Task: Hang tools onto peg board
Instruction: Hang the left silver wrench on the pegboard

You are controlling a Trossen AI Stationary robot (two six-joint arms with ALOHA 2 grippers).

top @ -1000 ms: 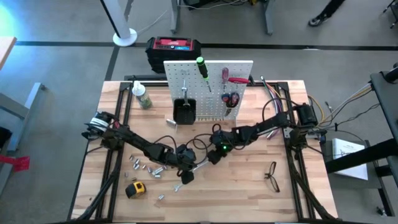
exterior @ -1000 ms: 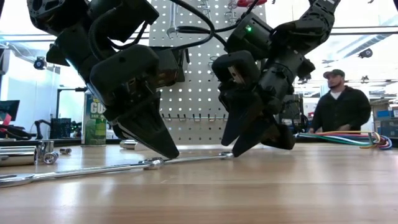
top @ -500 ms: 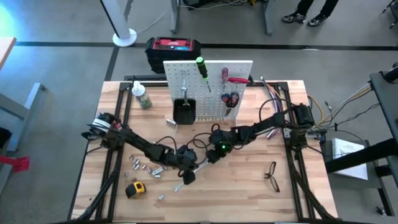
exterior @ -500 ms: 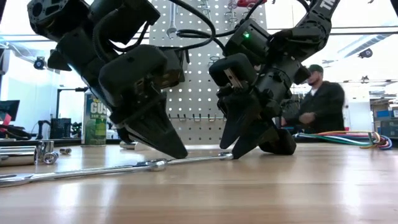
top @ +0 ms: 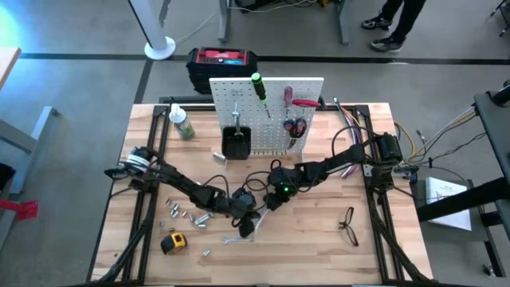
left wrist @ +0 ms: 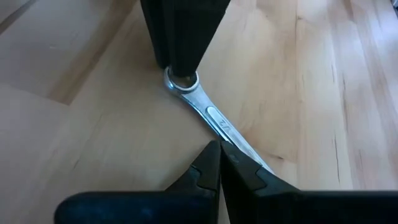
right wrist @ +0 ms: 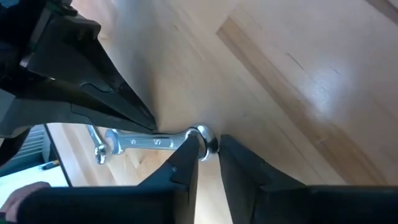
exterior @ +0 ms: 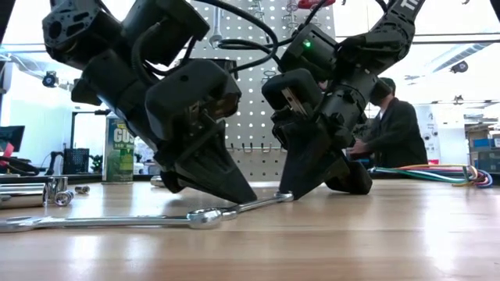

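A silver wrench (left wrist: 217, 124) lies flat on the wooden table in front of the white peg board (top: 267, 112). My left gripper (left wrist: 219, 149) is shut, with its tip on the wrench's shaft. My right gripper (right wrist: 208, 155) is closing on the wrench's ring end. On the board hang a green screwdriver (top: 257, 84), a red screwdriver (top: 288, 96) and red-handled scissors (top: 296, 127). A yellow tape measure (top: 173, 241) lies near the front left of the table. Black-framed glasses (top: 348, 223) lie at the front right. My left gripper presses its shut fingertips (left wrist: 211, 163) down on the middle of the wrench's shaft (left wrist: 229, 134), slanting down from the table's left. The wrench lies flat under them. My right gripper has the wrench's ring end (right wrist: 205, 138) between its two fingertips (right wrist: 186, 158). It comes slanting down from the far right.
The board carries a black bin (top: 236, 142) on its front. Several small sockets (top: 187, 214) lie at the left. A green-labelled bottle (top: 182, 123) stands at the far left, with a red-and-black box (top: 223, 60) behind the board. A person (exterior: 398, 129) stands beyond the table.
My left gripper has sunk and slid toward the table's near edge, onto the wrench's shaft. My right gripper has narrowed its fingers onto the ring end while staying in place.
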